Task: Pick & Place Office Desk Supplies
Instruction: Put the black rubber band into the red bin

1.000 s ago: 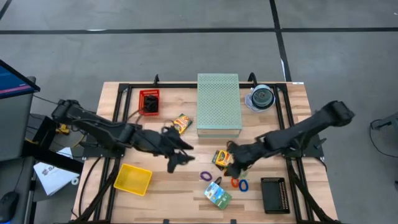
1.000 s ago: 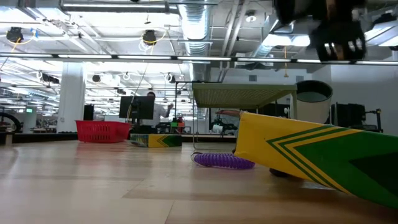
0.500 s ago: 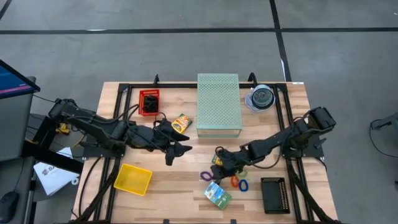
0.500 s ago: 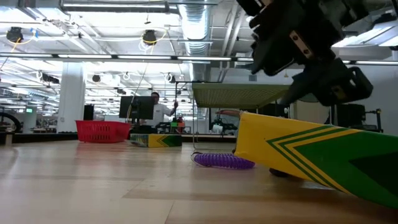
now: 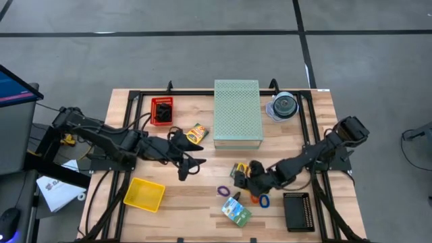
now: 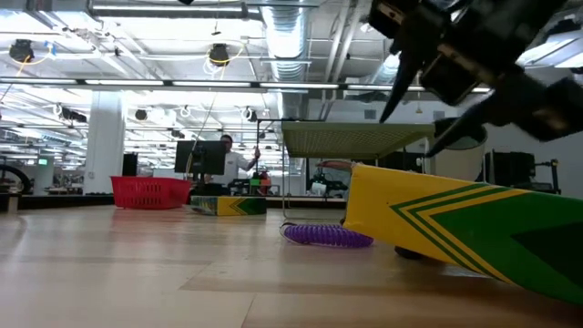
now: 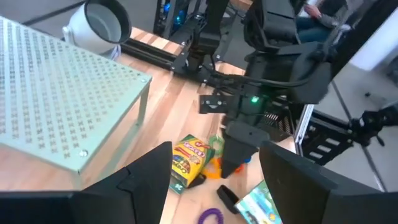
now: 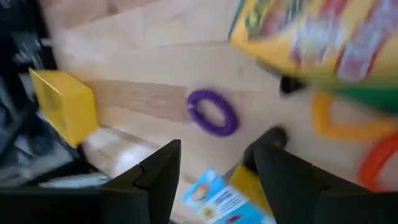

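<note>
A yellow-orange crayon box (image 5: 239, 169) lies flat on the table's near middle. Beside it are a purple loop (image 5: 223, 191), an orange loop (image 5: 254, 198), a blue loop (image 5: 264, 201) and a green-blue packet (image 5: 236, 211). My right gripper (image 5: 246, 179) hangs open just above this group, slanting down; the purple loop (image 8: 213, 112) shows past its fingers. A second small box (image 5: 196, 133) lies by the pale green perforated box (image 5: 237, 113). My left gripper (image 5: 191, 164) stands open left of centre, above the table, facing the first crayon box (image 7: 189, 158).
A yellow tray (image 5: 144, 194) sits near the front left, a red basket (image 5: 162, 111) at the back left, a whitish open bin (image 5: 284, 106) at the back right and a black perforated block (image 5: 297, 211) at the front right. A black clip (image 7: 227, 196) lies among the loops.
My right gripper has come down toward the crayon box and the loops while rolling about its own line; its fingers stay open. None of the items on the table has moved.
</note>
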You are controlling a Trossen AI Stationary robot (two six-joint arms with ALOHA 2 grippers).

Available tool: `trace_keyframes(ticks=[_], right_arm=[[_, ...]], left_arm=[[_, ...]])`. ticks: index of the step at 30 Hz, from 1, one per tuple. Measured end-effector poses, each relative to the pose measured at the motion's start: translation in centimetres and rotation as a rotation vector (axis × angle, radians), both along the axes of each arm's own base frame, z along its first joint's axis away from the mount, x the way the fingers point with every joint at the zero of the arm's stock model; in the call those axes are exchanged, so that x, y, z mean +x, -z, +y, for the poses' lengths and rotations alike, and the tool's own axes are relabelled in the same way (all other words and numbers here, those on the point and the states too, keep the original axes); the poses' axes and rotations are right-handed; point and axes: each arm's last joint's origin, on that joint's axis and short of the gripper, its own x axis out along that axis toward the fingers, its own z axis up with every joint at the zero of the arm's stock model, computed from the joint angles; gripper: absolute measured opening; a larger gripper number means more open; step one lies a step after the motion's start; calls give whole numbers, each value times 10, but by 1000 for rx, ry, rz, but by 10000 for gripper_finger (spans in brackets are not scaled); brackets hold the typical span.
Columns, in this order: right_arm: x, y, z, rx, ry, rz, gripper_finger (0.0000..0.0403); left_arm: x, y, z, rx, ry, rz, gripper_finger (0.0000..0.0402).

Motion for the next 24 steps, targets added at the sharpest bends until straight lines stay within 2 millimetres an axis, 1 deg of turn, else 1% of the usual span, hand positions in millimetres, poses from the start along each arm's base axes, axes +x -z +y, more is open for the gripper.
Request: trace_keyframes(ticks=[2,3,5,8,10,12,14,17,20,24], right_arm=[[-1,-4,11,27,64,-12,202],[3,-7,17,51,89,-22,202],[5,-11,24,56,122,24,202],[18,-19,34,63,166,80,202],[29,-22,36,53,191,121,202],[41,-21,33,51,210,158,202],[53,-20,32,56,229,159,202],[68,-12,28,79,252,172,202],[74,-2,27,101,255,221,202],[67,-1,29,109,240,292,202]], left_arm=[[1,0,1,25,16,3,237],[-1,-1,2,41,26,3,237],[-4,-4,2,68,40,-2,237],[-11,-10,4,87,52,-18,237],[-13,-18,5,94,56,-69,237],[-20,-21,7,122,65,-64,237],[-24,-28,9,128,67,-102,237],[-33,-35,13,124,61,-130,237],[-41,-40,16,123,56,-147,237],[-50,-46,19,113,52,-176,237]])
